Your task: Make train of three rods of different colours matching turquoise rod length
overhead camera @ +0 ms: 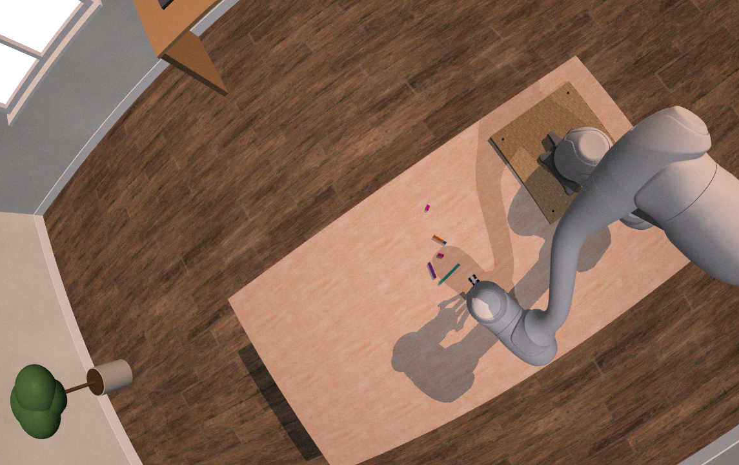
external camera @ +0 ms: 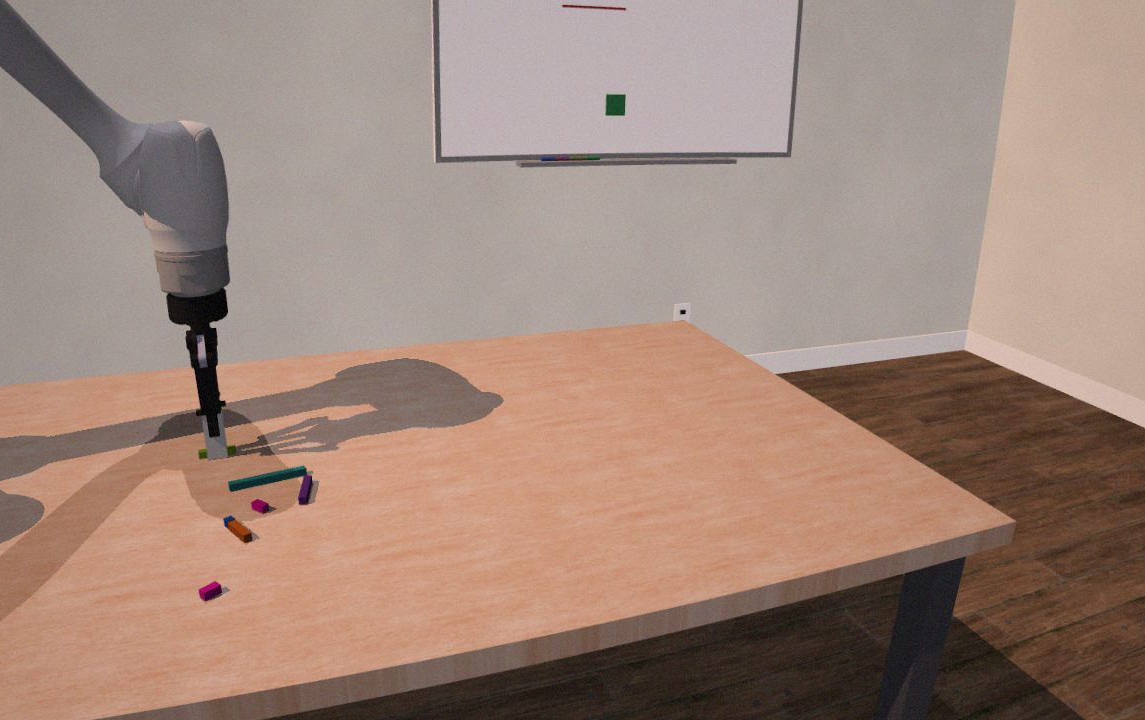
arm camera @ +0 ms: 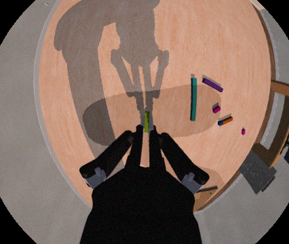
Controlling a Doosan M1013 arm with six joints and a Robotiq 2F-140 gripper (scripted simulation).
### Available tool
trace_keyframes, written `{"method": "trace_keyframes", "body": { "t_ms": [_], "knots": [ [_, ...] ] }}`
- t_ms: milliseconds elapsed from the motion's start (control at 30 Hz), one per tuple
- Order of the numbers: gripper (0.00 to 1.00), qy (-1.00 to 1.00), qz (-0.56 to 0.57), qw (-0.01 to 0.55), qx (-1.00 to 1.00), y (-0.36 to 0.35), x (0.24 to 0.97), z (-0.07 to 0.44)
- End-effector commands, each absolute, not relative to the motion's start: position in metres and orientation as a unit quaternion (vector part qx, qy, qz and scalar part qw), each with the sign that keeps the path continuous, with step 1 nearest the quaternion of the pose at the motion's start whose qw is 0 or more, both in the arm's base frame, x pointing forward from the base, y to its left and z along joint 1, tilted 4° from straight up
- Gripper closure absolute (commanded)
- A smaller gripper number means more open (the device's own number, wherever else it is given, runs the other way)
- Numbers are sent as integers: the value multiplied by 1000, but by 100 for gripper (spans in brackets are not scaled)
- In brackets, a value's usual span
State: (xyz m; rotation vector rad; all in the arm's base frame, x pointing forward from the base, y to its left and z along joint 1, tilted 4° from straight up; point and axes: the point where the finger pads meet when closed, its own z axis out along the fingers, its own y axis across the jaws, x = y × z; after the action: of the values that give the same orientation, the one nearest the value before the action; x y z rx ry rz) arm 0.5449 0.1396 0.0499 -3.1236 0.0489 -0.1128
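My gripper (overhead camera: pixel 472 280) (external camera: pixel 214 447) (arm camera: pixel 146 121) stands upright at the table (external camera: pixel 648 447), its fingers shut on the lime rod (external camera: pixel 230 450) (arm camera: pixel 147 121), which lies flat on the table. The turquoise rod (overhead camera: pixel 448 273) (external camera: pixel 267 479) (arm camera: pixel 193 97) lies close in front of it. The purple rod (overhead camera: pixel 430 269) (external camera: pixel 305 488) (arm camera: pixel 212 83) lies at the turquoise rod's end. A magenta rod (overhead camera: pixel 440 254) (external camera: pixel 260 505) (arm camera: pixel 216 108) lies beyond. The orange rod (overhead camera: pixel 438 238) (external camera: pixel 239 530) (arm camera: pixel 226 119) has the blue rod (external camera: pixel 228 519) (arm camera: pixel 220 123) at its end. A second magenta rod (overhead camera: pixel 426 207) (external camera: pixel 210 590) (arm camera: pixel 243 130) lies apart.
The arm's base sits on a brown mounting plate (overhead camera: pixel 525 153) at one end of the table. A whiteboard (external camera: pixel 616 80) hangs on the wall behind. The arm's shadow falls across the table around the rods.
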Motion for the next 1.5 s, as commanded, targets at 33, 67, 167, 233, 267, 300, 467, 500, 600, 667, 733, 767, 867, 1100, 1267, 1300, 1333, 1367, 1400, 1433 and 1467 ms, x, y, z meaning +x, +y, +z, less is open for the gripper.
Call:
{"method": "trace_keyframes", "body": {
  "t_ms": [33, 67, 167, 233, 267, 300, 467, 500, 600, 667, 733, 767, 867, 1100, 1267, 1300, 1333, 1367, 1400, 1433, 1467],
  "knots": [
    [97, 16, -36, 8, -999, 140, 545, 50],
    [97, 16, -36, 8, -999, 140, 545, 50],
    [97, 16, -36, 8, -999, 140, 545, 50],
    [97, 16, -36, 8, -999, 140, 545, 50],
    [97, 16, -36, 8, -999, 140, 545, 50],
    [97, 16, -36, 8, -999, 140, 545, 50],
    [97, 16, -36, 8, -999, 140, 545, 50],
    [97, 16, -36, 8, -999, 140, 545, 51],
    [97, 16, -36, 8, -999, 140, 544, 59],
    [97, 16, -36, 8, -999, 140, 544, 59],
    [97, 16, -36, 8, -999, 139, 543, 69],
    [97, 16, -36, 8, -999, 139, 543, 75],
    [97, 16, -36, 8, -999, 139, 541, 97],
    [97, 16, -36, 8, -999, 138, 538, 142],
    [97, 16, -36, 8, -999, 138, 538, 149],
    [97, 16, -36, 8, -999, 138, 538, 150],
    [97, 16, -36, 8, -999, 138, 538, 150],
    [97, 16, -36, 8, -999, 138, 538, 150],
    [97, 16, -36, 8, -999, 138, 538, 150],
    [97, 16, -36, 8, -999, 138, 538, 150],
    [97, 16, -36, 8, -999, 138, 538, 150]
  ]
}}
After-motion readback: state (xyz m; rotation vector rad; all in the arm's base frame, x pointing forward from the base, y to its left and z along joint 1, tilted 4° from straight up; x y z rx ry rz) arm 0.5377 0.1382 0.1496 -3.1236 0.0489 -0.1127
